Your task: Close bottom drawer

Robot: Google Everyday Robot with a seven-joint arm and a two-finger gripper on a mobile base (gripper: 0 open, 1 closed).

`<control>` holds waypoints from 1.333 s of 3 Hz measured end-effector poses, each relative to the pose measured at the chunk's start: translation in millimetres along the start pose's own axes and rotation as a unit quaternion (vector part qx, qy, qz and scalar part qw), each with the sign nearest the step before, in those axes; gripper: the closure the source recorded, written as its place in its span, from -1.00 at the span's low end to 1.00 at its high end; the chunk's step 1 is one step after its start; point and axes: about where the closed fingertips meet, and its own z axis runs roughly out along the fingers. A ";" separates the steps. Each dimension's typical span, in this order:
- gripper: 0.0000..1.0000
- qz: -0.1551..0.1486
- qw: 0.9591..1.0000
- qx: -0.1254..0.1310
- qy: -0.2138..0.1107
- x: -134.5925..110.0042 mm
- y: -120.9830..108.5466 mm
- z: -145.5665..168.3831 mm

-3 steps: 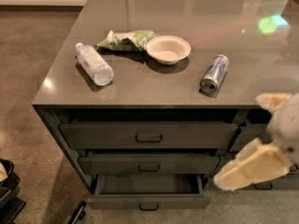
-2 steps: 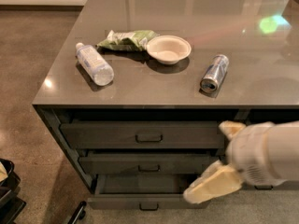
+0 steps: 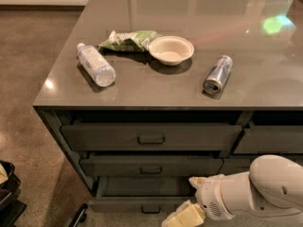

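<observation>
The bottom drawer (image 3: 124, 205) is the lowest of three stacked dark grey drawers and stands pulled out, its shallow inside (image 3: 142, 186) showing. Its small central pull handle (image 3: 150, 208) is at the frame's lower edge. My gripper (image 3: 189, 200) comes in from the lower right on a white arm (image 3: 258, 190). It is right in front of the drawer's right end, level with its front. Its cream fingers (image 3: 182, 217) stand apart and hold nothing. The middle drawer (image 3: 151, 166) and top drawer (image 3: 151, 137) above are shut.
On the grey countertop (image 3: 265, 46) lie a water bottle (image 3: 96, 65), a green chip bag (image 3: 130, 40), a white bowl (image 3: 171, 49) and a can (image 3: 218, 74). More drawers (image 3: 267, 140) are to the right. A black object (image 3: 7, 193) stands on the floor at lower left.
My arm has moved left and down across the drawer fronts, bringing the gripper to the right end of the bottom drawer. The drawer stays pulled out.
</observation>
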 end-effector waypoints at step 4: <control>0.99 0.060 0.993 0.017 -0.096 49.6 -41.2 46.5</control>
